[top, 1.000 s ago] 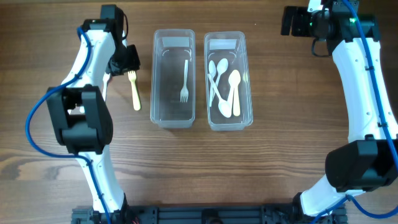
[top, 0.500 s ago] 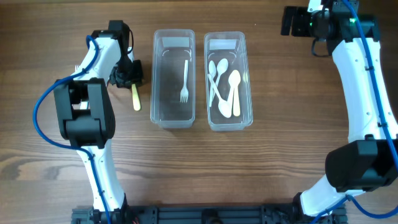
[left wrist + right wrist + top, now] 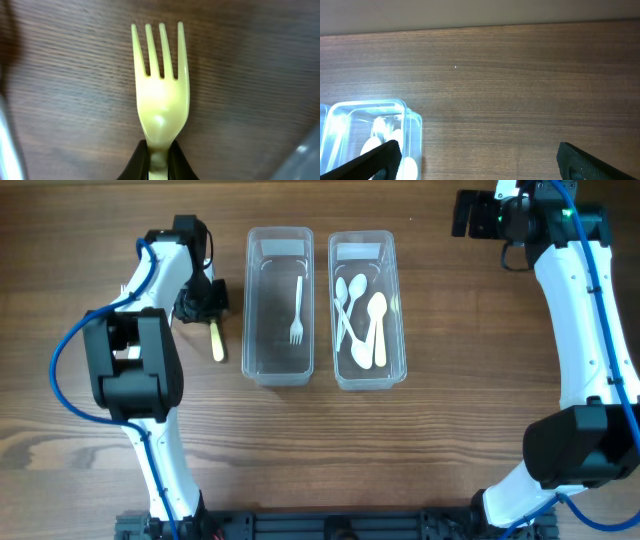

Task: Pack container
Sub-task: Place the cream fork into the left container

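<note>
Left gripper (image 3: 159,161) is pinched shut on the neck of the yellow fork (image 3: 160,100), down at the table (image 3: 450,430) just left of the tub (image 3: 268,340) holding a white fork (image 3: 298,310), which I'd guess is where it's headed since the spoons (image 3: 365,320) have the other tub (image 3: 362,245). Right gripper (image 3: 480,162) hangs wide open and empty near the far corner. Overhead the gripper hides the tines and the wrist view crops the handle, so can't tell if it's lifted.
</note>
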You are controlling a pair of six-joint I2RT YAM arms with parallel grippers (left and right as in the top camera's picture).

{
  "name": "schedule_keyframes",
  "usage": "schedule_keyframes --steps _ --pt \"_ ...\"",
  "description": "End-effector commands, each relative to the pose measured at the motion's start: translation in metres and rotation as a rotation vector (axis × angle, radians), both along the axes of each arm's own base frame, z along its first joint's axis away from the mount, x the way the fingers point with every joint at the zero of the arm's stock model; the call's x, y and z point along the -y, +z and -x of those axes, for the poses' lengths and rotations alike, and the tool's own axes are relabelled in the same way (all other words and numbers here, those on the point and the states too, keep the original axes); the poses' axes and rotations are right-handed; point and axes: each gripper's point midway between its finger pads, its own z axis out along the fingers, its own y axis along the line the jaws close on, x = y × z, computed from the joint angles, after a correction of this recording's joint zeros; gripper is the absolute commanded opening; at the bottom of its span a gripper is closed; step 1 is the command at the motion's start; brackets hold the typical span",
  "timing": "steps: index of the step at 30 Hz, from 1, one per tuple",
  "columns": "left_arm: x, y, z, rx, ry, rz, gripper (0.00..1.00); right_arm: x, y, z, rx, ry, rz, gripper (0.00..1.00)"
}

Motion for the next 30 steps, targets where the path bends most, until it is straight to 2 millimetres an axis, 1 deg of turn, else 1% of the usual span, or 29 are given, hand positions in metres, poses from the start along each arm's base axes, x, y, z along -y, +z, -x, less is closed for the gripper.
schedule_keyframes --steps 1,4,5,6,7,8,9,12,15,16,19,20,21,24,25,26,28,30 --pt "0.005 0.104 -0.035 0.261 0.004 0.02 0.04 0.0 0.014 0.0 0.033 0.004 0.013 1.0" --pt "0.012 0.165 -0.042 0.411 0.027 0.036 0.04 0.0 0.014 0.0 0.033 0.004 0.013 1.0" --pt "0.016 0.179 -0.042 0.443 0.033 0.044 0.04 0.0 0.014 0.0 0.033 0.004 0.013 1.0" --pt "0.025 0.198 -0.039 0.489 0.015 0.053 0.04 0.0 0.014 0.0 0.033 0.004 0.013 1.0" --pt "0.032 0.206 -0.036 0.506 0.001 0.057 0.04 0.0 0.014 0.0 0.033 0.004 0.013 1.0" --pt "0.043 0.213 -0.032 0.518 -0.025 0.065 0.04 0.0 0.014 0.0 0.033 0.004 0.013 1.0" --pt "0.052 0.214 -0.03 0.519 -0.039 0.071 0.04 0.0 0.014 0.0 0.033 0.004 0.013 1.0" --pt "0.087 0.207 -0.023 0.487 -0.091 0.12 0.06 0.0 0.014 0.0 0.033 0.004 0.013 1.0" --pt "0.112 0.194 -0.02 0.451 -0.143 0.134 0.07 0.0 0.014 0.0 0.033 0.004 0.013 1.0" --pt "0.12 0.186 -0.019 0.432 -0.162 0.134 0.07 0.0 0.014 0.0 0.034 0.004 0.013 1.0" --pt "0.133 0.164 -0.014 0.366 -0.19 0.129 0.07 0.0 0.014 0.0 0.033 0.004 0.013 1.0" --pt "0.135 0.156 -0.012 0.339 -0.195 0.124 0.07 0.0 0.014 0.0 0.034 0.004 0.013 1.0" --pt "0.137 0.143 -0.01 0.303 -0.2 0.118 0.07 0.0 0.014 0.0 0.033 0.004 0.013 1.0" --pt "0.137 0.113 -0.005 0.228 -0.202 0.103 0.07 0.0 0.014 0.0 0.033 0.004 0.013 1.0" --pt "0.137 0.109 -0.005 0.217 -0.202 0.101 0.09 0.0 0.014 0.0 0.034 0.004 0.013 1.0" --pt "0.137 0.104 -0.005 0.207 -0.203 0.099 0.24 0.0 0.014 0.0 0.033 0.004 0.013 1.0" --pt "0.137 0.105 -0.006 0.215 -0.214 0.099 0.35 0.0 0.014 0.0 0.033 0.004 0.013 1.0" --pt "0.137 0.111 -0.007 0.232 -0.215 0.101 0.38 0.0 0.014 0.0 0.033 0.004 0.013 1.0"
